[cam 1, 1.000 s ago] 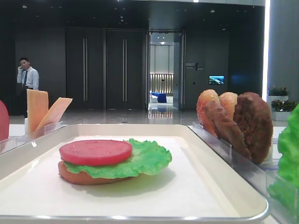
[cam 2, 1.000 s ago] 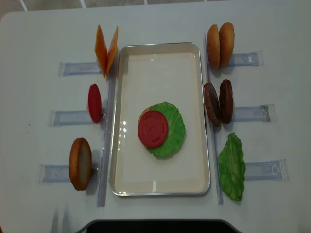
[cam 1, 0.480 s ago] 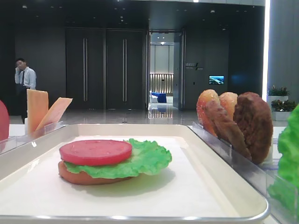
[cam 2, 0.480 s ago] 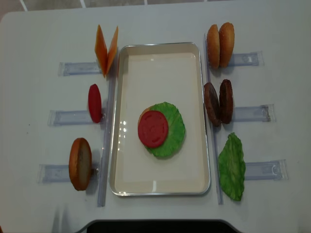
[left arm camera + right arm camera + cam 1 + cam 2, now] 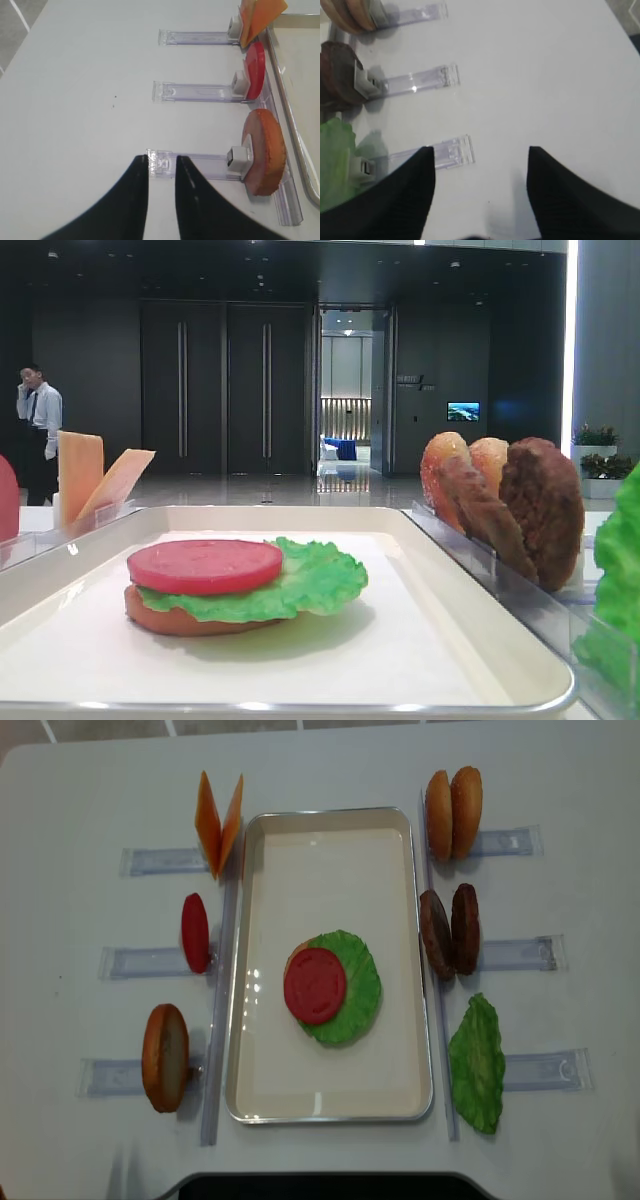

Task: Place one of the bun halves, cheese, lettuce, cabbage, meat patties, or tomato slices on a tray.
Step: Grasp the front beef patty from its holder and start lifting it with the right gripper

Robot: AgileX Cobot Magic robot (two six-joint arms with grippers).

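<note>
On the white tray (image 5: 330,818) lies a stack: a bun half (image 5: 170,620), lettuce (image 5: 362,990) and a tomato slice (image 5: 315,985) on top. Left of the tray stand cheese (image 5: 218,820), a tomato slice (image 5: 195,932) and a bun half (image 5: 165,1057). Right of it stand two bun halves (image 5: 452,812), two meat patties (image 5: 450,930) and lettuce (image 5: 477,1063). Cabbage is out of view. My left gripper (image 5: 162,162) is mostly closed and empty over the end of the bun half's (image 5: 265,150) rack. My right gripper (image 5: 480,150) is open and empty, right of the lettuce (image 5: 335,160).
Each food piece stands in a clear plastic rack (image 5: 545,1070) that runs outward from the tray. Bare white table (image 5: 545,75) stretches beyond the rack ends on both sides. A person (image 5: 38,430) stands in the dark hall far behind.
My left gripper has closed from partly open to mostly closed. The person in the background has stepped to the left. Nothing on the table has moved.
</note>
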